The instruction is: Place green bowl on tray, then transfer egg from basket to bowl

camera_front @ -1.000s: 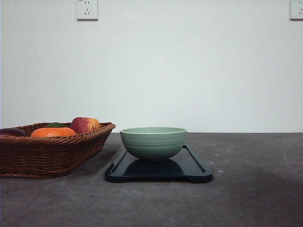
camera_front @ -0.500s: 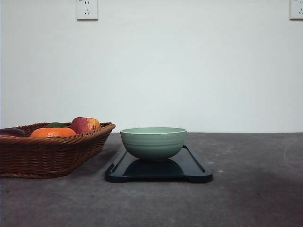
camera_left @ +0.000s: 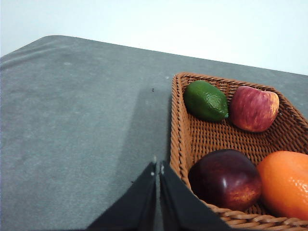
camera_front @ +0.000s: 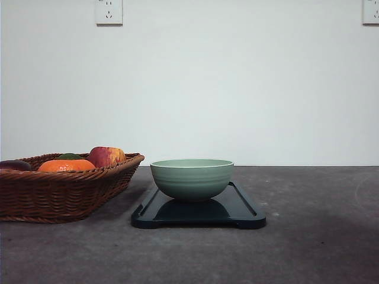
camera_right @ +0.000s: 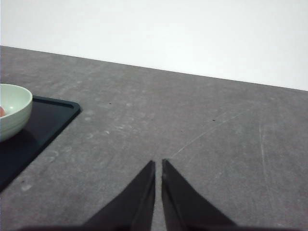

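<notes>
**Front view: bowl on tray, egg likely inside**

Front view shows bowl (camera_front: 192, 178) seated on tray (camera_front: 240, 208), upright, just right of basket (camera_front: 62, 192). First step done. Right wrist view catches a sliver of reddish-pink inside the bowl at the frame edge, possibly the egg (camera_right: 2, 111); too little visible to be sure. No egg seen among the basket's fruit, so transfer probably finished.

Bowl: pale mint, round, faintly ridged. Tray: flat, dark, glossy, rounded corners, low rim. Basket: brown wicker, slanted sides, holding lime (camera_left: 206, 100), apple (camera_left: 253, 108), orange (camera_left: 285, 183).

Left gripper (camera_left: 158, 169) pressed together, empty, by the basket's corner. Right gripper (camera_right: 158, 165) likewise closed on nothing, above bare grey table (camera_right: 192, 125).
</notes>
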You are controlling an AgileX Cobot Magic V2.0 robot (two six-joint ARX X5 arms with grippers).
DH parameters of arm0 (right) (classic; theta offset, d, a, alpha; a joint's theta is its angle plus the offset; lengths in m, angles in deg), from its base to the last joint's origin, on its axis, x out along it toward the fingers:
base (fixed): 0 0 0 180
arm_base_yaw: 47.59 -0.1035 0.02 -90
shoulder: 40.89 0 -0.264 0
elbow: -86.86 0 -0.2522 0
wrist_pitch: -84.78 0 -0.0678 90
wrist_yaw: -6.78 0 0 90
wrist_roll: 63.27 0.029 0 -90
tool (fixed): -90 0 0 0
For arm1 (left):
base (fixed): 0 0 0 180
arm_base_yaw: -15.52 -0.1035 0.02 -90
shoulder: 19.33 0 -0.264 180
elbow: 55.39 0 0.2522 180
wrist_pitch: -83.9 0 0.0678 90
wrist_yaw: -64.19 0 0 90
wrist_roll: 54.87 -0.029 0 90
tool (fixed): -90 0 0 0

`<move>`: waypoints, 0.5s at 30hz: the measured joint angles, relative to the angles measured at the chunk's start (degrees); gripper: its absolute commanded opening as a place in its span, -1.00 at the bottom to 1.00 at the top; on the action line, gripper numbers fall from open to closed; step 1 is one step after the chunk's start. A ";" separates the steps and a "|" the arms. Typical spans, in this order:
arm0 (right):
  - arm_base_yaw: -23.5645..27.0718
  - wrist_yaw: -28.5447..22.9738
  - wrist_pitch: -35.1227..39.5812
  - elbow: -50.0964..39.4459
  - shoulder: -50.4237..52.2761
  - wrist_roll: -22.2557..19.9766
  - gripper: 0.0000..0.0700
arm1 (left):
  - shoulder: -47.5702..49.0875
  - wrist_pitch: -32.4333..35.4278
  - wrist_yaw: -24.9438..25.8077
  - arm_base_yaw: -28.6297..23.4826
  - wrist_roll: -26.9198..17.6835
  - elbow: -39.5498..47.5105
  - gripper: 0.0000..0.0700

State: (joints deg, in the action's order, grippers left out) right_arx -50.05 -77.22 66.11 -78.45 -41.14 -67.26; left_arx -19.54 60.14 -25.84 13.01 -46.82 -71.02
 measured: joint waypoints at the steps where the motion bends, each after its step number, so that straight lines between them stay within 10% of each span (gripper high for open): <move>1: 0.00 0.00 0.00 0.00 0.00 0.00 -0.95 | 0.00 0.00 0.00 0.00 0.00 0.00 -1.00; 15: 0.00 0.00 0.00 0.00 0.00 0.00 -0.95 | 0.00 0.02 0.00 0.00 0.00 0.00 -1.00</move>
State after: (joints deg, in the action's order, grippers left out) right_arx -50.05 -77.22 66.11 -78.45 -41.14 -67.26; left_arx -19.54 60.17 -25.84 13.01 -46.82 -71.02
